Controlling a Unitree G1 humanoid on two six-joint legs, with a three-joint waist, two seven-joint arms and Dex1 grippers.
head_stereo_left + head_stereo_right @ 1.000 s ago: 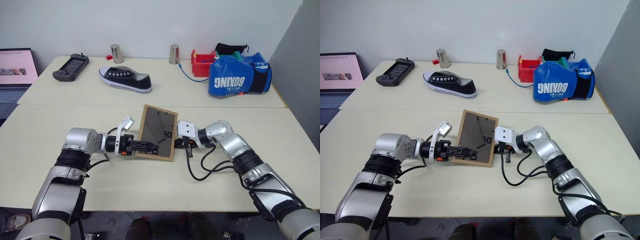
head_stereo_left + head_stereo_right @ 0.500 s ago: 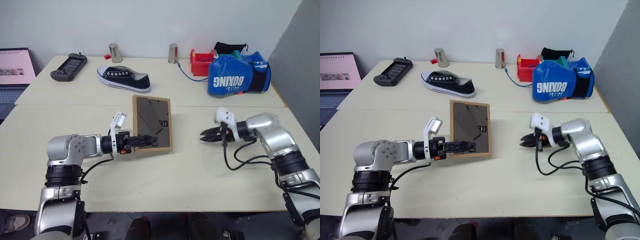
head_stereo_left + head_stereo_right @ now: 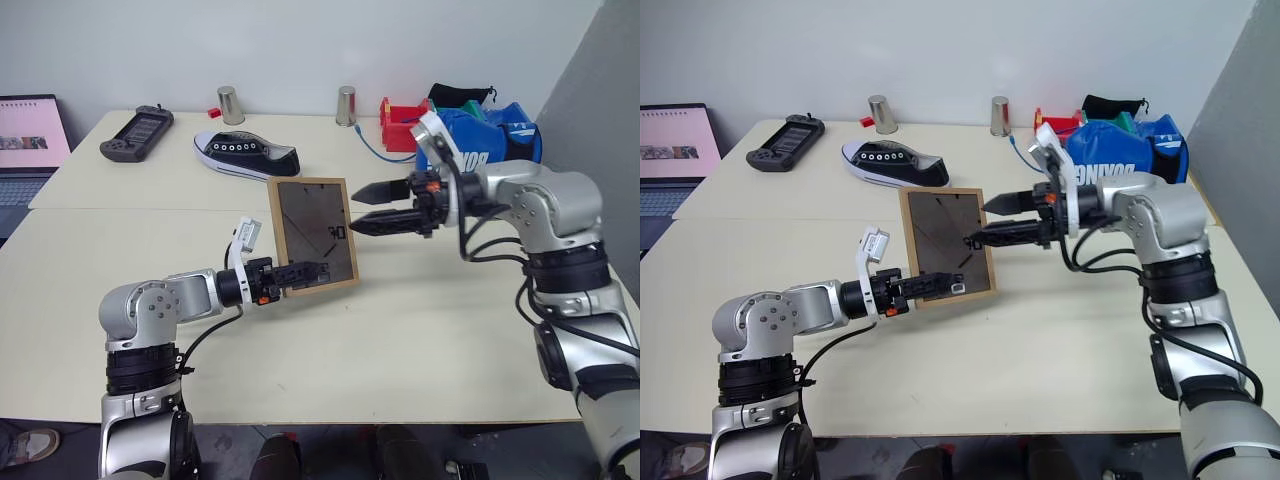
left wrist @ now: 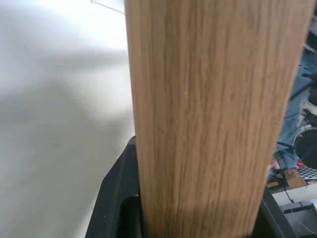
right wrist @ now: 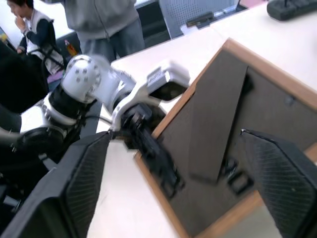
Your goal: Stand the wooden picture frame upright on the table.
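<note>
While left gripper (image 3: 300,271) grips wooden picture frame (image 3: 312,235), right gripper (image 3: 365,208) wide beside it; right-wrist-only: people (image 5: 74,20) behind.

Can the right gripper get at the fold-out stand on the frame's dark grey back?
Probably yes: the right gripper is open beside the light-wood picture frame, whose back faces it, with nothing between.

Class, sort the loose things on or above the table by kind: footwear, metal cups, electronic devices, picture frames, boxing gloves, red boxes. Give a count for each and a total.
Footwear: 1, the sneaker
Metal cups: 2
Electronic devices: 1, the handheld console
Picture frames: 1, the wooden picture frame
Boxing gloves: 1
Red boxes: 1
Total: 7
</note>
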